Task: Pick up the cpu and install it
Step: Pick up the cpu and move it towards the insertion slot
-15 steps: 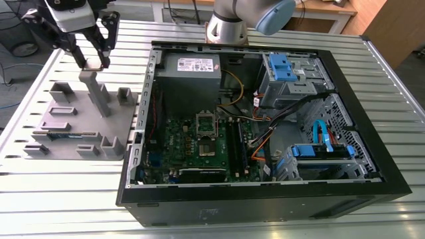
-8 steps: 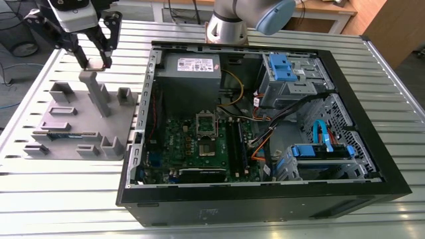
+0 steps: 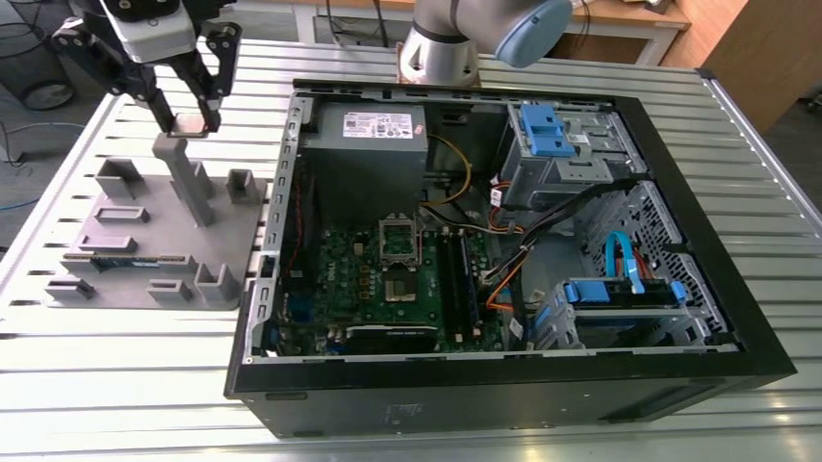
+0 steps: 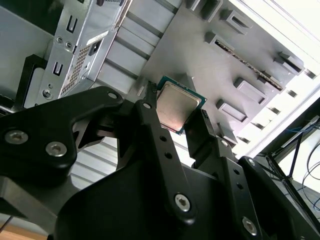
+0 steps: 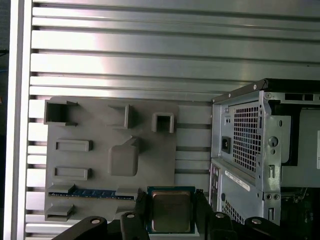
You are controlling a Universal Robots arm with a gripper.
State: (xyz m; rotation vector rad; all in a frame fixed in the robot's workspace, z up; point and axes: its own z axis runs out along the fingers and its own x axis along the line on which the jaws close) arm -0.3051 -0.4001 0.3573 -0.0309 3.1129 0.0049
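Fingers [image 4: 150, 125] clamp the cpu [image 4: 177, 107] by two opposite edges, so you have the chip in hand. In both wrist views its silver top faces the cameras and its darker rim shows at the free edges. It is square, so it has no long axis to mind.

In the exterior view the cpu hangs just above the tall post [image 3: 180, 173] of the grey tray [image 3: 141, 226], at the tray's far end. I cannot tell whether it is touching the post or just clear of it. The memory stick [image 3: 122, 260] lies in its slot near the tray's front.

From the held chip, the motherboard socket [image 3: 398, 241] lies towards the exterior view's right. It sits lower and well apart, inside the open computer case [image 3: 719, 318], with the case wall between the two.

The arm's base [image 3: 444, 43] stands behind the case on the slatted worktop [image 3: 103, 385]. Its wrist reaches out over the tray with the fingers pointing down.
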